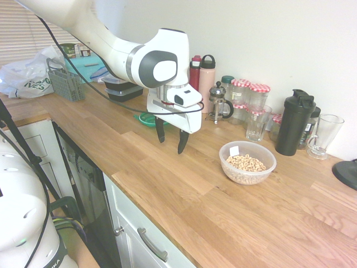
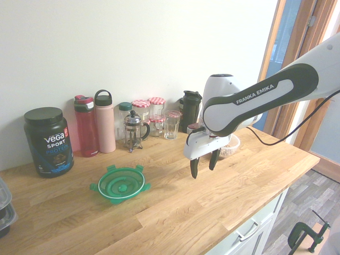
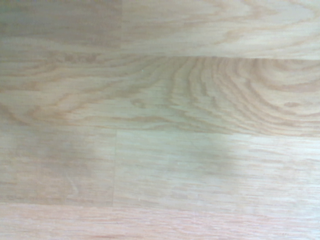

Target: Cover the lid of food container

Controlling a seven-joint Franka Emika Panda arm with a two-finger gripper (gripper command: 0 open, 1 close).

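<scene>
1. The gripper [image 1: 171,140] hangs above bare worktop [image 1: 184,190], pointing straight down; its two dark fingers [image 2: 193,168] stand wide apart, and nothing sits between them.
2. The lid [image 2: 120,184], green all over, lies flat on the wood well off to one side of the gripper; in the first exterior view only a green edge [image 1: 146,119] peeks out behind the hand.
3. The food container [image 1: 247,162], a clear bowl of cereal rings, sits uncovered on the gripper's other side, near but apart; the second exterior view hides most of it behind the hand.
4. Beyond the gripper, along the wall: a French press [image 2: 133,130], a pink bottle [image 2: 104,121], a red bottle [image 2: 86,126].
5. The wrist view shows only wood grain.
</scene>
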